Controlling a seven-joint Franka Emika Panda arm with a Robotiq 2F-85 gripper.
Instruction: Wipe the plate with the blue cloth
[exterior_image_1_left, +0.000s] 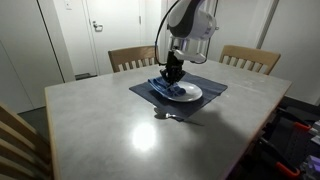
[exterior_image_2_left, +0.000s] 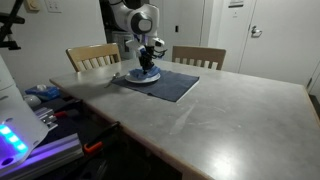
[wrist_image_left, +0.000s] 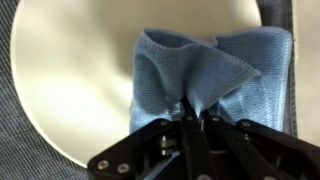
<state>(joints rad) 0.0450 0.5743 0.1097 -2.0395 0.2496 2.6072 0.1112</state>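
A round white plate (wrist_image_left: 70, 80) lies on a dark blue placemat (exterior_image_1_left: 215, 92) on the table. It shows in both exterior views (exterior_image_1_left: 190, 93) (exterior_image_2_left: 140, 78). A light blue cloth (wrist_image_left: 200, 65) is bunched on the plate. My gripper (wrist_image_left: 192, 115) is shut on the cloth, pinching a fold and pressing it onto the plate. In an exterior view the gripper (exterior_image_1_left: 173, 72) stands straight down over the plate, with the cloth (exterior_image_1_left: 163, 86) under it. In an exterior view the gripper (exterior_image_2_left: 149, 65) hides a small part of the cloth.
The grey table (exterior_image_1_left: 130, 130) has two wooden chairs (exterior_image_1_left: 132, 58) (exterior_image_1_left: 250, 58) at its far side. A small metal piece (exterior_image_1_left: 165, 115) lies on the table in front of the placemat. Boxes and gear (exterior_image_2_left: 45, 105) stand beside the table edge.
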